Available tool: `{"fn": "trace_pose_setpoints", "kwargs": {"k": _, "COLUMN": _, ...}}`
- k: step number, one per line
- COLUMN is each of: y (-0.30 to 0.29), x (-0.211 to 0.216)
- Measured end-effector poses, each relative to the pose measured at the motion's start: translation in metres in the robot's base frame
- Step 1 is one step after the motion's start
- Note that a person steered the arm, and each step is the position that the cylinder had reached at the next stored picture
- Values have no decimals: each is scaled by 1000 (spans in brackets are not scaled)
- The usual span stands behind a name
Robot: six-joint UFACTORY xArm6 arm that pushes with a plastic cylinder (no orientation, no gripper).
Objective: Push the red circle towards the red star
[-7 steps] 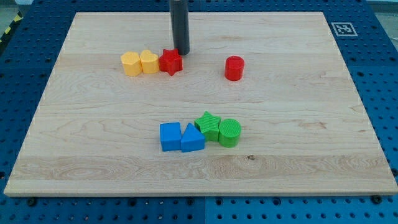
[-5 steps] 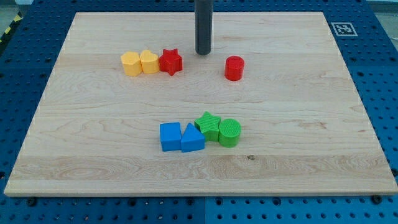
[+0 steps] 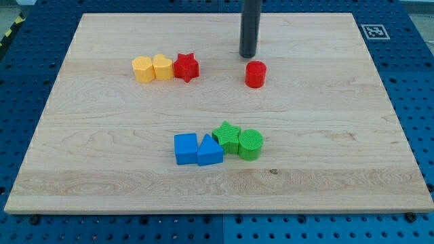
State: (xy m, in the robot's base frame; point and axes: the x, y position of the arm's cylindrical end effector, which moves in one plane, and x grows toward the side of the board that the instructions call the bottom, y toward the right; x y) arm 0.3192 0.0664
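Red circle (image 3: 255,74) sits right of the red star (image 3: 186,67); my tip (image 3: 247,55), jawless, low and just beyond it, should round its right side and push left.

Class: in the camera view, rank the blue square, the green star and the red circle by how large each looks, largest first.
1. blue square
2. green star, slightly smaller
3. red circle, smallest looking

The red circle sits nearer the view's top, maybe farther from the camera, so its true size is unsure.
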Motion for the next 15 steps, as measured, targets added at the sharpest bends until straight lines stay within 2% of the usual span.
{"fn": "trace_pose_setpoints", "kwargs": {"k": 2, "y": 18, "x": 0}}
{"fn": "trace_pose_setpoints", "kwargs": {"k": 6, "y": 125, "x": 2}}
{"fn": "trace_pose_setpoints", "kwargs": {"k": 7, "y": 133, "x": 21}}
{"fn": "trace_pose_setpoints", "kwargs": {"k": 9, "y": 112, "x": 76}}
{"fn": "trace_pose_setpoints", "kwargs": {"k": 14, "y": 58, "x": 77}}
{"fn": "trace_pose_setpoints", "kwargs": {"k": 15, "y": 27, "x": 76}}
